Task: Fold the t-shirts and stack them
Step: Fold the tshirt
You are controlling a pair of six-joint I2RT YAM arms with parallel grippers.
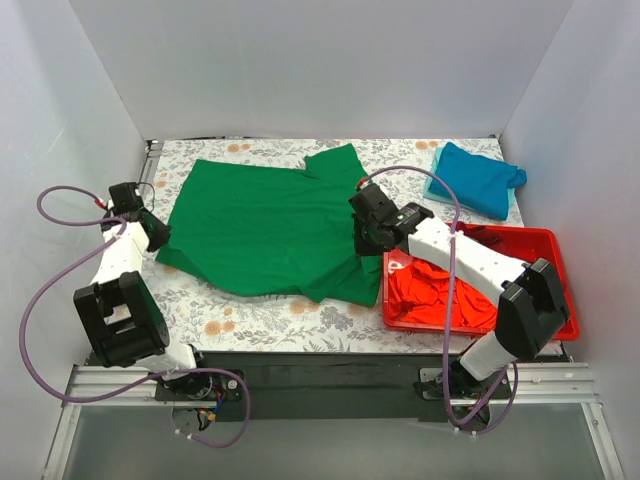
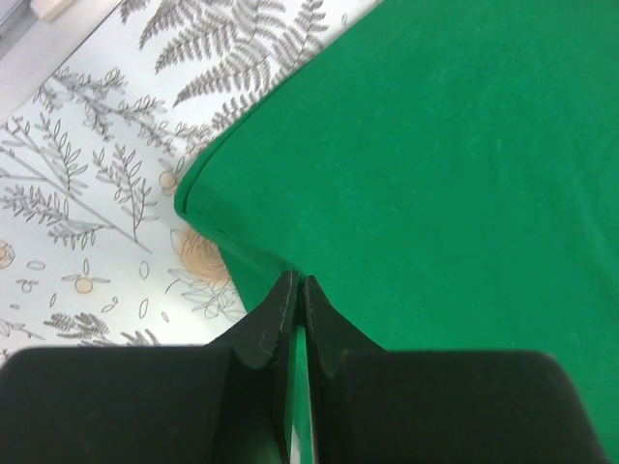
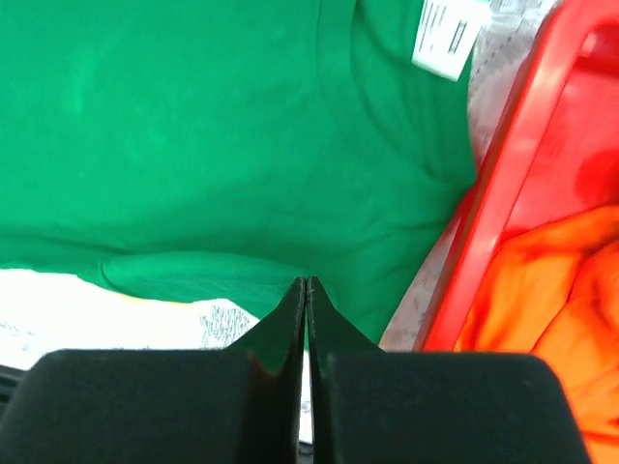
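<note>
A bright green t-shirt [image 1: 265, 230] is spread across the middle of the flower-patterned table, its near side held up off it by both grippers. My left gripper [image 1: 155, 238] is shut on its left edge; the left wrist view has the fingertips [image 2: 296, 282] pinched together right at the hem of the green cloth [image 2: 435, 164]. At the shirt's right edge, beside the tray, my right gripper [image 1: 362, 240] is shut too, its tips [image 3: 306, 282] closed on green cloth [image 3: 193, 126] near the white neck label [image 3: 443, 34]. A folded teal blue t-shirt [image 1: 478, 178] rests at the back right. An orange-red t-shirt [image 1: 435, 290] lies crumpled in the tray.
The red plastic tray [image 1: 520, 233] stands at the right front, its rim [image 3: 513, 164] close to my right gripper. White walls close in the table on three sides. Bare tablecloth [image 2: 87, 222] shows left of the green shirt and along the near edge.
</note>
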